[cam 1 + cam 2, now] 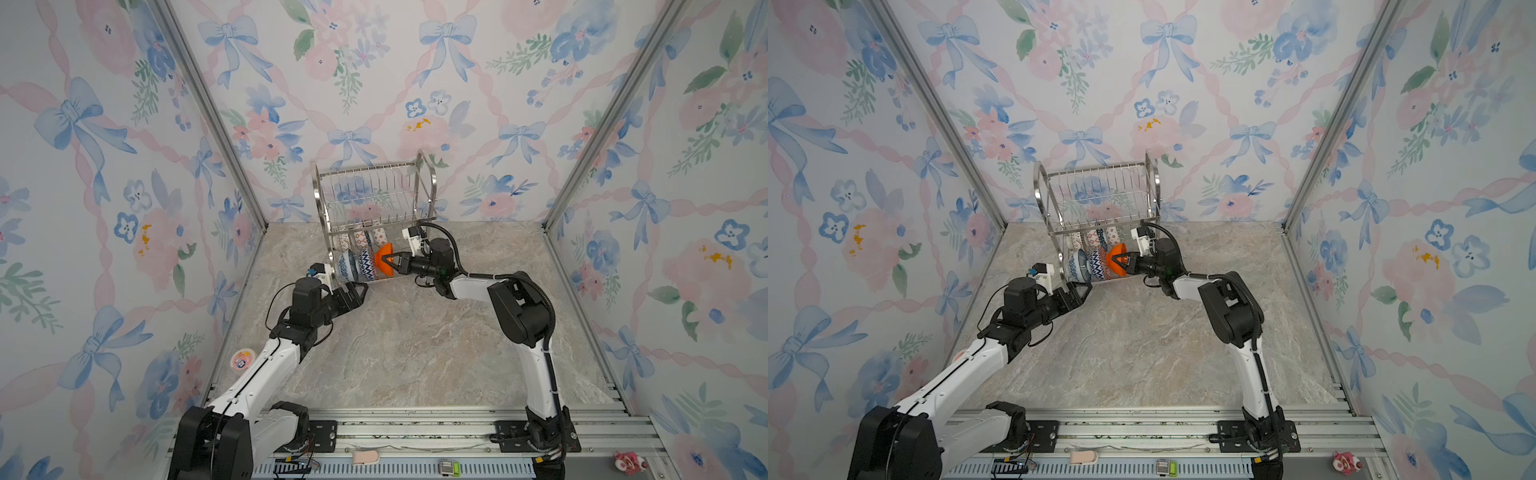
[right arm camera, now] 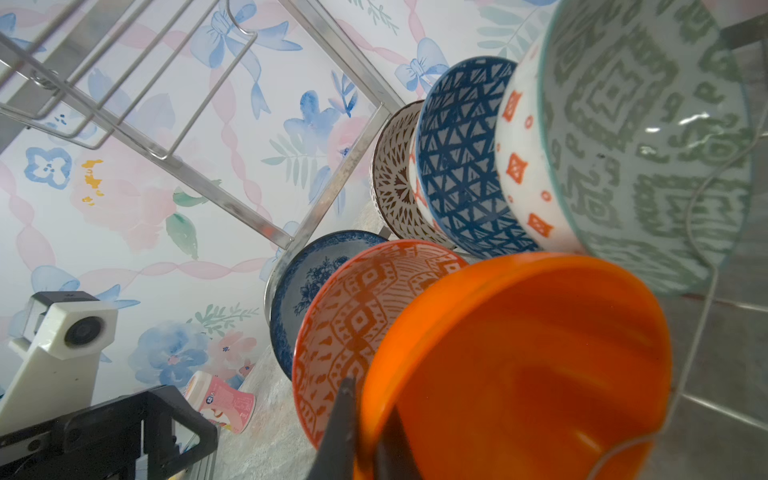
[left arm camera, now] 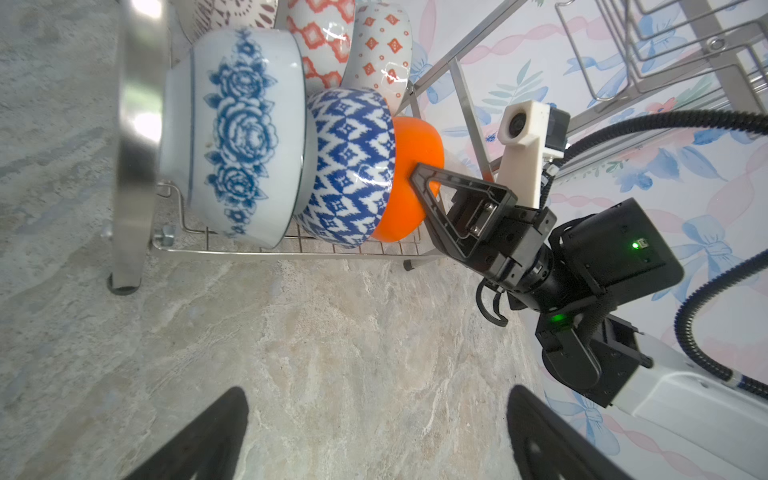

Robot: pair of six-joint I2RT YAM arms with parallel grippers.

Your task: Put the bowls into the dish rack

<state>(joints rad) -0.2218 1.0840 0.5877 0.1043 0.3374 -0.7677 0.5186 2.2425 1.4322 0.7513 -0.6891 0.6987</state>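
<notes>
Floral wallpaper encloses a marble-pattern tabletop (image 1: 415,340), and the dish rack (image 1: 433,187) stands at the back centre in both top views. Its lower tier carries the bowls on edge in two rows. The upper tier shows none.

Step in hand, as judged: seating the orange bowl (image 2: 519,365) at the right end of the front row, nested against the zigzag bowl (image 3: 349,166).

Jaw state:
- The right gripper (image 1: 390,261) is closed to a narrow pinch on the rim of the orange bowl, one finger inside and one outside.
- The left gripper (image 1: 358,291) is spread fully and holds nothing. It hovers just beside the rack's front left leg.

Recommended procedure:
1. Confirm that the lower edge of the orange bowl bears on the wire floor. In the left wrist view it appears to, but contact is not certain.
2. Lean the bowl onto the zigzag bowl before release, so that it cannot roll toward the right end.
3. Open the jaws slowly, and only enough to clear the rim.
4. Withdraw along the finger axis, away from the bowl. Avoid lifting, which could hook the rim, and keep clear of the right side frame.

The glossy surface is probably slippery, and a jerk may topple the row.
</notes>
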